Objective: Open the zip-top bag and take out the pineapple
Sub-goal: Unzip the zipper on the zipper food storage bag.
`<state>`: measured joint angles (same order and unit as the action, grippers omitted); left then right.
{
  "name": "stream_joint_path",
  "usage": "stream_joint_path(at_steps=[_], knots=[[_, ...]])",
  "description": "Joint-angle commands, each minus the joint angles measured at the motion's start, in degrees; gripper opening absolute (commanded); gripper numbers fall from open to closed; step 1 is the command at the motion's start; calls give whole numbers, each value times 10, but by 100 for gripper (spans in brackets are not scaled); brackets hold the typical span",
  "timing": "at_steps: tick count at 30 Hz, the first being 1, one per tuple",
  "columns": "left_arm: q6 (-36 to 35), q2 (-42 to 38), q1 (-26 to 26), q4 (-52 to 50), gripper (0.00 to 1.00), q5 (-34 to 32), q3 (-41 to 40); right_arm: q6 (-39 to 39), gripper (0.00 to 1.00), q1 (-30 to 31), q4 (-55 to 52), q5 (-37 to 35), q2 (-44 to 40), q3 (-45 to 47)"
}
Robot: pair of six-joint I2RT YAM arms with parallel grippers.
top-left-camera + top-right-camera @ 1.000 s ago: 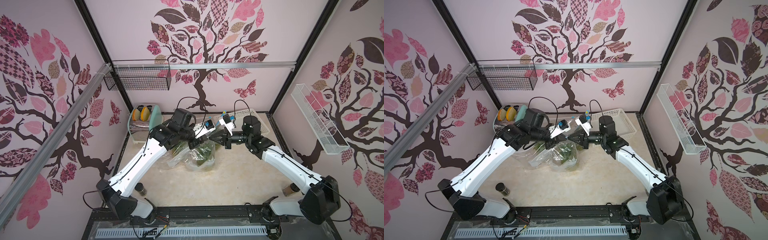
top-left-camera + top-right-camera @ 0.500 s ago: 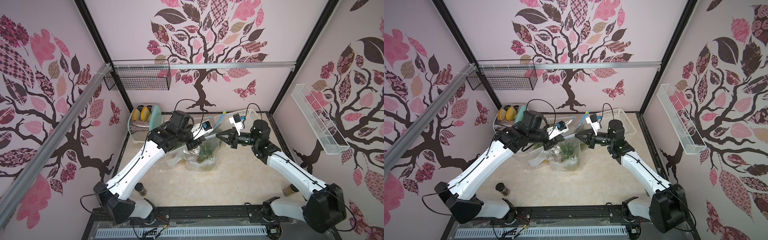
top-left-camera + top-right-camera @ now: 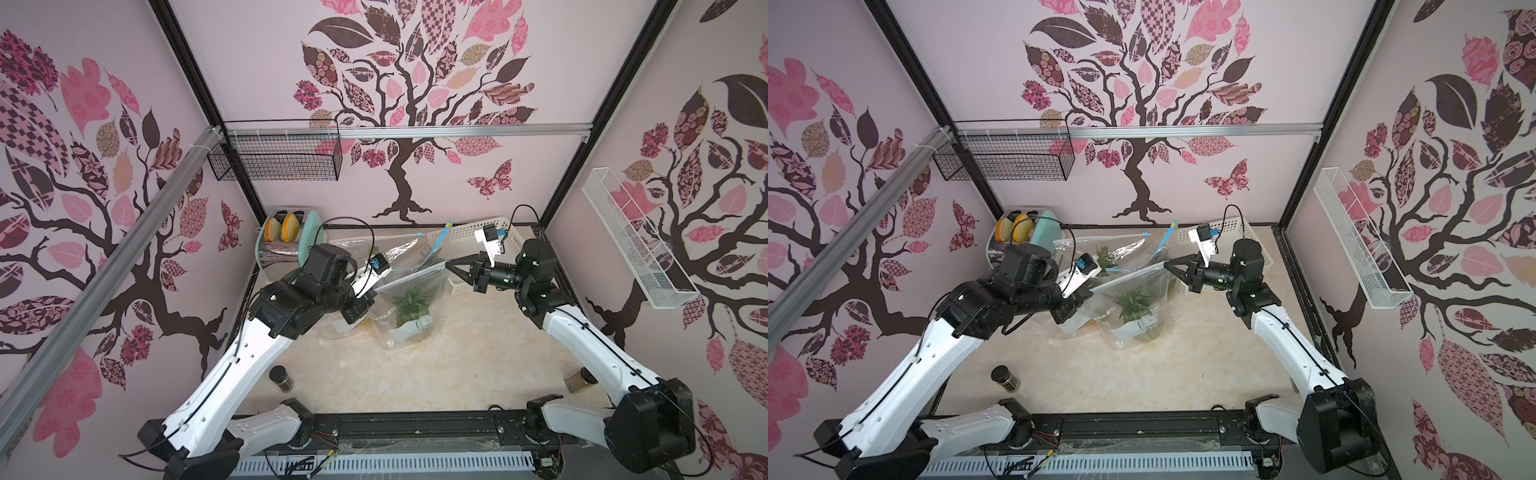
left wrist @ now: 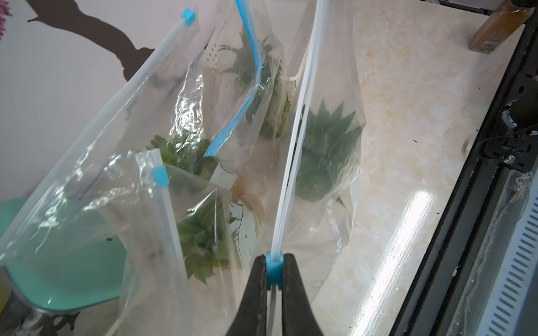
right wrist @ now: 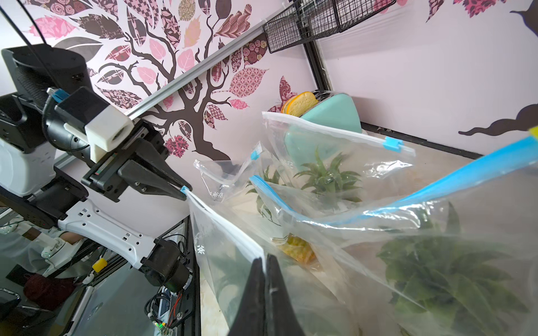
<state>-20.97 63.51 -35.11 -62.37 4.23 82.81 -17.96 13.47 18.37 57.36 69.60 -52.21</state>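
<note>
The pale marbled table (image 3: 415, 374) before me bears clear bags (image 3: 390, 320) of pineapples (image 3: 411, 305), a teal toaster (image 3: 309, 239), a white basket (image 3: 463, 232), a dark jar (image 3: 281, 377) and a brown bottle (image 3: 575, 379).

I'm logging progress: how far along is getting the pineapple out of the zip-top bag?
Done: both top ends of the zip-top bag are gripped. In hand: the left gripper is shut on the blue slider, the right gripper pinches the opposite end, track taut between. Left: spreading the mouth and lifting out the pineapple, still inside.
</note>
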Motion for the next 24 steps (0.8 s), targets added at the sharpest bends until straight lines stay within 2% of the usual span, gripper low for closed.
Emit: stream_joint_path(at_steps=[1,7,13,17,20,21,24], knots=[[53,-40,13,-91,0,-80,-3,-4,0,-25,39,-37,5,-8],[89,-86,14,-120,0,-95,-35,9,0,-26,22,-33,17,-23],[114,-113,14,-133,0,-82,-50,21,0,-25,6,-37,23,-41],[130,-133,13,-122,0,-37,-56,16,0,-26,5,-28,31,-55],[151,-147,13,-90,1,22,-74,12,0,-26,6,-19,36,-58],[159,-152,13,-73,9,43,-85,8,3,-26,5,-18,38,-60],[172,-164,14,-18,26,59,-107,6,27,-26,-12,-10,31,-61]])
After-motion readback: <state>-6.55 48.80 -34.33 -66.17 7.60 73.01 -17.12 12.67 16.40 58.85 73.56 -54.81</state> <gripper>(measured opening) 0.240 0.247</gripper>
